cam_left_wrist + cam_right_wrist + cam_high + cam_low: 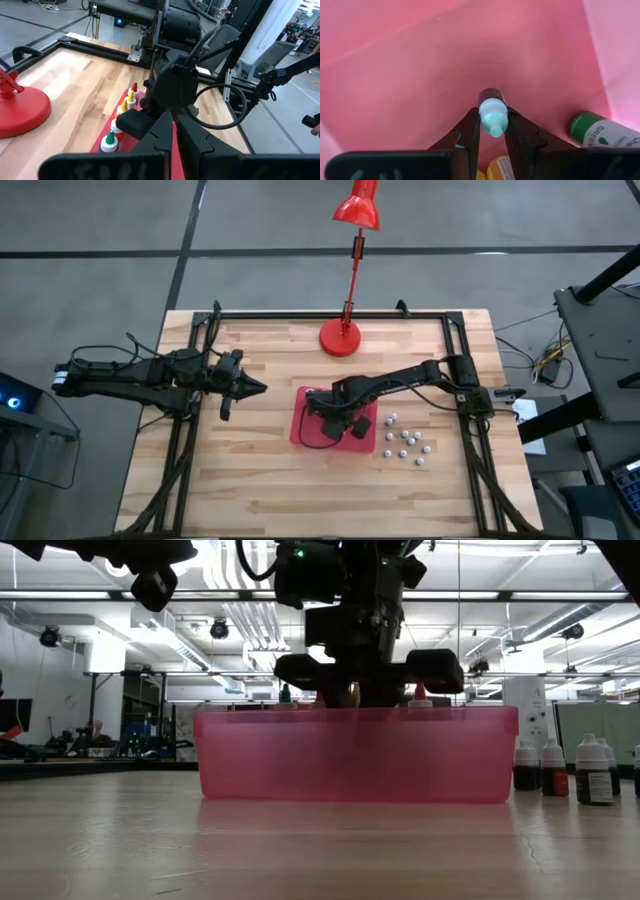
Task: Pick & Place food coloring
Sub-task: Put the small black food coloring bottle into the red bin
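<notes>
Your right pincer (492, 131) sits down inside the red tray (303, 430), and its fingers are narrowed around a small food coloring bottle (492, 114) with a pale bluish cap; the bottle stands between the two fingertips, its cap toward the wrist camera. Just beside that pincer, also in the tray, you have a bottle with a green label (600, 132), and something yellow (501, 169) shows under the fingers. From the left wrist view you see more bottles in a row along the tray's edge near the right arm: a green cap (109, 138), a yellow cap (131, 95) and a red cap (134, 86). Well apart from the tray, on the desk (250, 480), a cluster of bottles (406, 440) waits beyond the right pincer. Your left pincer (258, 387) hangs above the desk, away from the tray, with its fingers pressed together and nothing in them
</notes>
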You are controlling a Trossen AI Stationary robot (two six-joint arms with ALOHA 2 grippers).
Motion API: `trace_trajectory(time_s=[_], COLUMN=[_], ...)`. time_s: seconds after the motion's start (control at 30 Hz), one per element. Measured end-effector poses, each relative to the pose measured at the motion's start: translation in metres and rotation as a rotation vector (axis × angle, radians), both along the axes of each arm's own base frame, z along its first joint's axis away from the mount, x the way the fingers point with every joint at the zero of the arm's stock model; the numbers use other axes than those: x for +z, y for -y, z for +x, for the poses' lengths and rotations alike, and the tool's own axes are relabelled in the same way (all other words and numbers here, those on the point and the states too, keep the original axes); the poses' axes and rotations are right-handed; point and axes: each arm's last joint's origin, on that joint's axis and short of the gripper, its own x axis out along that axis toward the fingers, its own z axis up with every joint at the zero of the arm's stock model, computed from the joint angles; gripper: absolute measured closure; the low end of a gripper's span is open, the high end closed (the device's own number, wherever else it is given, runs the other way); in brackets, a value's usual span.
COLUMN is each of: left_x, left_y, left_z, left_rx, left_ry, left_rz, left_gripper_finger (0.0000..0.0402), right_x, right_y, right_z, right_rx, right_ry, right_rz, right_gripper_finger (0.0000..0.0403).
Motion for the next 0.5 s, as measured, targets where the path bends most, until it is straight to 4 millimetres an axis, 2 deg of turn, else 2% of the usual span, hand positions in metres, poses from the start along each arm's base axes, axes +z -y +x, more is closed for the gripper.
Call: trace_trajectory(time_s=[0.5], left_x=[0.0000], left_y=[0.0000], left_z=[0.0001], left_rx=[0.001], left_ry=[-0.001], left_rz=[-0.008], left_gripper_finger=[0.0402], right_x=[-0.0018], right_y=[-0.0002], right_z=[-0.0071], right_rx=[-0.065], right_ry=[-0.081], right_rz=[0.033], right_gripper_finger=[0.0335])
